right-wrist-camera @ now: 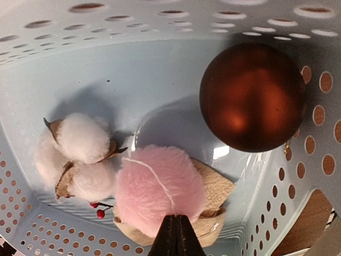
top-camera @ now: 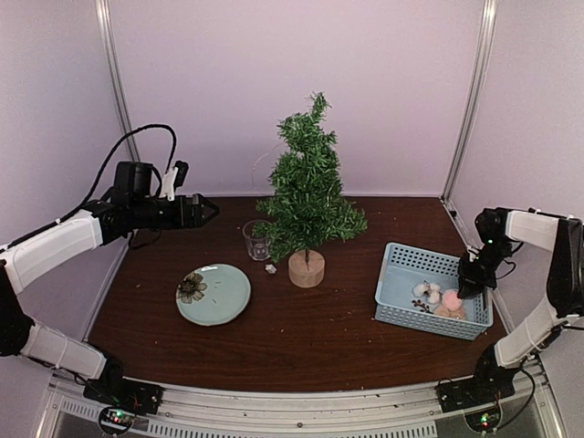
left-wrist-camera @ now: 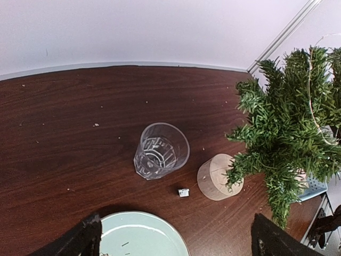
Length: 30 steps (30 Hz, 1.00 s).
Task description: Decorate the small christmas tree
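Down in the blue basket (top-camera: 424, 321), the right tool (right-wrist-camera: 176, 234) is pinching fully shut at the edge of the pink pom-pom (right-wrist-camera: 159, 189), seemingly to lift it by fluff or thread, while the left tool (top-camera: 210, 209) is hovering wide open left of the small christmas tree (top-camera: 308, 196), which is standing mid-way across the tabletop (top-camera: 310, 338).

Desk (top-camera: 319, 342) smooth semi-gloss dark wood, small christmas tree (top-camera: 308, 192) bristly plastic w/ raw matt wood stump base (top-camera: 307, 269), glass (left-wrist-camera: 161, 150) clear shiny, plate (top-camera: 224, 306) glossy glazed, basket (top-camera: 424, 325) perforated plastic, pom (right-wrist-camera: 160, 189) fluffy, ball (right-wrist-camera: 252, 96) satin.
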### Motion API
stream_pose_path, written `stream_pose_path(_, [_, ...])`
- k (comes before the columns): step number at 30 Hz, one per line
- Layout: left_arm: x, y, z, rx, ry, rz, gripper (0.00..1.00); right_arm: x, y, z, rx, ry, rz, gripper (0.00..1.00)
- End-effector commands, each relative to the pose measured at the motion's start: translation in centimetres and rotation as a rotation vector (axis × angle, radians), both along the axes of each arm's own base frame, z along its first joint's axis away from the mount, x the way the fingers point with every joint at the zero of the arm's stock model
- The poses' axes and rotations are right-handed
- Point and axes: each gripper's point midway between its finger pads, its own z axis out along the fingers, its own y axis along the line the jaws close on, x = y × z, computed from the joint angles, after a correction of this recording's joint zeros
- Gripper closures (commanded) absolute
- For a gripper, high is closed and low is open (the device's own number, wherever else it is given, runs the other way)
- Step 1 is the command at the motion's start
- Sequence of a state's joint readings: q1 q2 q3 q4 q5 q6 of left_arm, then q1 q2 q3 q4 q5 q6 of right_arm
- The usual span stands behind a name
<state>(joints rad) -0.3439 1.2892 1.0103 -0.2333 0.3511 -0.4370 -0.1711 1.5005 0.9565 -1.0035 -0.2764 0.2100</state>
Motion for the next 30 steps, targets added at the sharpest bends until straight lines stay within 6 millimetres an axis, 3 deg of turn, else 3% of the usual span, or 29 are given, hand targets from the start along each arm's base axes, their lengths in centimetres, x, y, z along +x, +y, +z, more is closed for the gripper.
stream_pose_path(1, [1.2, -0.3, 2.6, -0.028, -0.072, 0.011, 0.02, 0.9, 0.3, 3.0, 0.022, -0.093, 0.005, 1.0])
stream_pose_path(7, [1.2, -0.1, 2.8, -0.022, -0.077, 0.02, 0.02, 1.5, 1.5, 6.3, 0.077, -0.189, 0.012, 1.0])
stream_pose_path(17, [0.2, -1.1, 3.6, -0.039, -0.096, -0.049, 0.02, 2.5, 4.6, 8.1, 0.191, -0.269, 0.059, 1.0])
stream_pose_path(22, [-2.7, -3.6, 4.5, 0.065, -0.212, -0.189, 0.02, 2.6, 7.2, 9.9, 0.267, -0.327, 0.092, 1.0])
stream_pose_path(25, [-5.6, -5.8, 5.3, 0.141, -0.328, -0.303, 0.03, 2.6, 9.2, 11.0, 0.307, -0.356, 0.131, 1.0])
stream_pose_path(30, [-10.1, -8.8, 4.8, 0.2, -0.404, -0.47, 0.02, 1.9, 13.3, 13.0, 0.36, -0.397, 0.245, 1.0])
